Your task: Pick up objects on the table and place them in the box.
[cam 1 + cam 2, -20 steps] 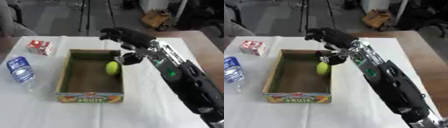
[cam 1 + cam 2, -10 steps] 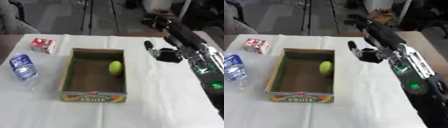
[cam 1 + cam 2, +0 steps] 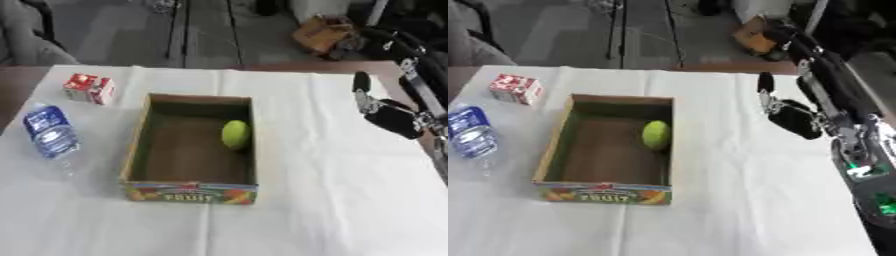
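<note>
A shallow cardboard box [image 3: 191, 192] with a fruit-print front stands nearest on the white-covered table [image 3: 315, 210]. Inside it, a yellow-green tennis ball [image 3: 234, 134] rests against the right wall. To the box's left, a clear water bottle [image 3: 50, 132] with a blue label lies on the cloth. Right of the box, the right robot hand [image 3: 791, 116] hangs above the table holding nothing, one finger up; its other fingers cannot be told. Farther back left sits a small red-and-white carton [image 3: 89, 88].

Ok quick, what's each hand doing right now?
Right hand: open, holding nothing, right of the box.
Left hand: not in view.
</note>
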